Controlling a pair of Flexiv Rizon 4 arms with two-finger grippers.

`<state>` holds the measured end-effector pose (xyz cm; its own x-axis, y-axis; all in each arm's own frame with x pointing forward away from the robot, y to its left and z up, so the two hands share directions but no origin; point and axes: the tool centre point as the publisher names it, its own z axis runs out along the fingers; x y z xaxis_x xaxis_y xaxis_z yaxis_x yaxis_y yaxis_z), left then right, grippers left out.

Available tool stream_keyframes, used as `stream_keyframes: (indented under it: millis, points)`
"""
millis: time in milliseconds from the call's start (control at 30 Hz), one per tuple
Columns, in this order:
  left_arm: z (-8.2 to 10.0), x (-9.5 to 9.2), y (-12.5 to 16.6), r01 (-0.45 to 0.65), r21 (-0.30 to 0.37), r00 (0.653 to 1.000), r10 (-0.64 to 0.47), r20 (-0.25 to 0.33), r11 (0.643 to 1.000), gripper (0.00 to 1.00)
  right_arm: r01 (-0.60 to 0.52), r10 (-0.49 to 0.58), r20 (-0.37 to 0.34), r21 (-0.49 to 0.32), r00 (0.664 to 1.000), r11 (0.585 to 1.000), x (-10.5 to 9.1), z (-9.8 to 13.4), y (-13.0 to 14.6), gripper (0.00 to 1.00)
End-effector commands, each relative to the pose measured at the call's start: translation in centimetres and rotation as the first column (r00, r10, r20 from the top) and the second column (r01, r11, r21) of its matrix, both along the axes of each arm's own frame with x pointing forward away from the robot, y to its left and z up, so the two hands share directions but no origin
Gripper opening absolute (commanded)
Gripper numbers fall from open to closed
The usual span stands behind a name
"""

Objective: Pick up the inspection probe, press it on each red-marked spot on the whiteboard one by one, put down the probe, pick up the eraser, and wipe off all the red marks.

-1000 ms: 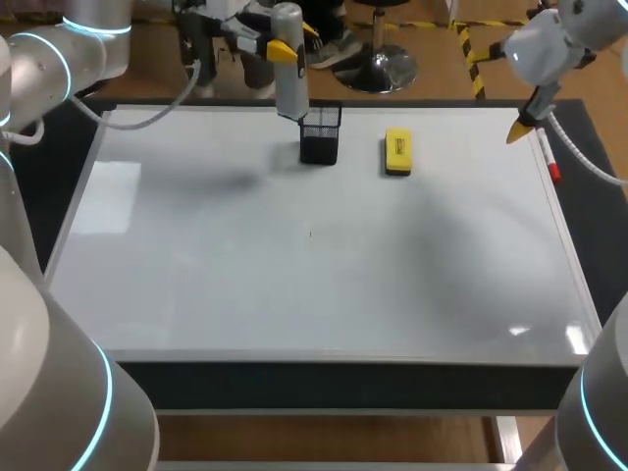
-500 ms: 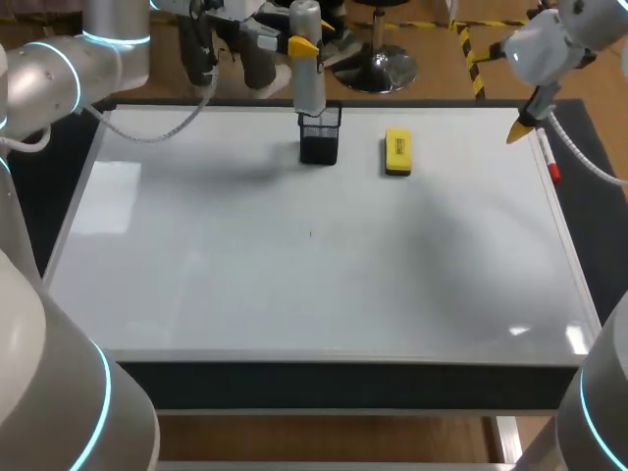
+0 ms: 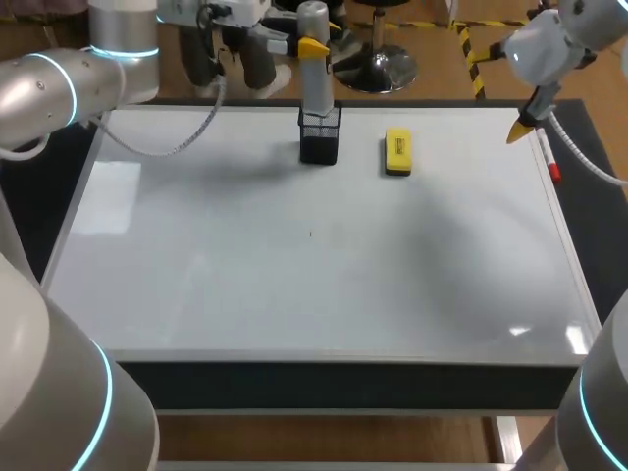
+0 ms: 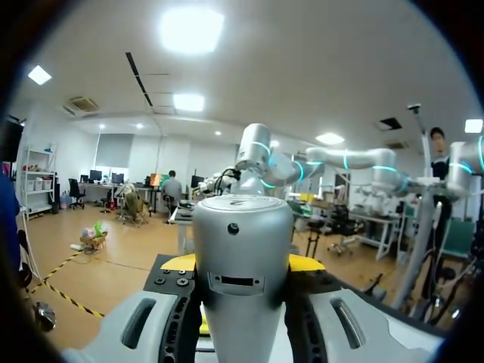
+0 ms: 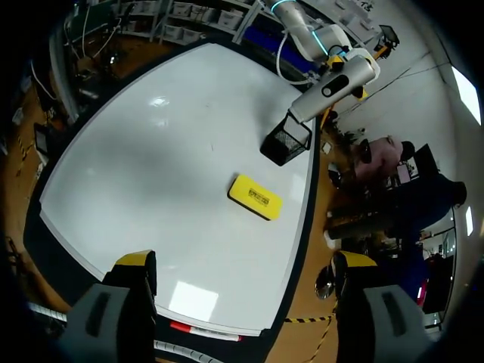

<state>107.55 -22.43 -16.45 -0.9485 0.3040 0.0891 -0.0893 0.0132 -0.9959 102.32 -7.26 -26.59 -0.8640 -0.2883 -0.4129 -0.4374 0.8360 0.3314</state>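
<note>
Fingers of the left gripper (image 4: 242, 263) are clamped on the inspection probe (image 3: 314, 69), one yellow tip on each side and both pressed against the metal, as the left wrist view shows plainly. The probe, a silver cylinder, stands upright directly over the black mesh holder (image 3: 320, 137). Its lower end is at the holder's mouth; whether the tip sits inside the mesh I cannot tell. The left arm (image 3: 69, 83) comes in from the left of the holder, along the far edge of the whiteboard (image 3: 294, 285).

The holder itself sits on the whiteboard close to that far edge. The eraser (image 3: 397, 152), a yellow block, lies flat on the board just to the right of the holder, apart from it and touched by nothing. A small dark speck (image 3: 311, 234) shows on the board on the near side of the holder, roughly in line with it.

The right gripper (image 5: 243, 261) hangs well to the right of the holder, past the eraser, above the board's right edge. Its fingers are spread wide with nothing between them. From its wrist view the eraser lies ahead of it, and the holder with the probe lies beyond that. A marker with a red end (image 3: 549, 162) lies along the board's right-hand border, farther from the holder than the eraser is
</note>
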Motion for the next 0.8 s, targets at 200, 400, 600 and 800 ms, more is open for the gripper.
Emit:
stream_keyframes:
  millis: [200, 400, 600, 800]
  points:
    - [-0.2, -0.3, -0.2, -0.195, 0.020, 0.981, 0.195, 0.012, 0.981, 0.00, -0.001, 0.001, -0.001, -0.005, 1.000, 1.000, 0.0, 0.0, 0.0, 1.00]
    - [-0.7, 0.2, -0.1, -0.227, 0.017, 0.974, 0.227, 0.005, 0.974, 0.00, -0.001, 0.001, -0.001, -0.005, 1.000, 1.000, 0.0, 0.0, 0.0, 1.00]
    - [-1.1, 0.7, -0.2, -0.230, 0.031, 0.973, 0.230, 0.007, 0.973, 0.00, -0.001, 0.001, -0.001, -0.005, 1.000, 1.000, 0.0, 0.0, 0.0, 1.00]
    - [-1.7, 1.1, -0.2, -0.226, 0.027, 0.974, 0.225, 0.011, 0.974, 0.00, -0.001, 0.001, -0.001, -0.005, 1.000, 1.000, 0.0, 0.0, 0.0, 1.00]
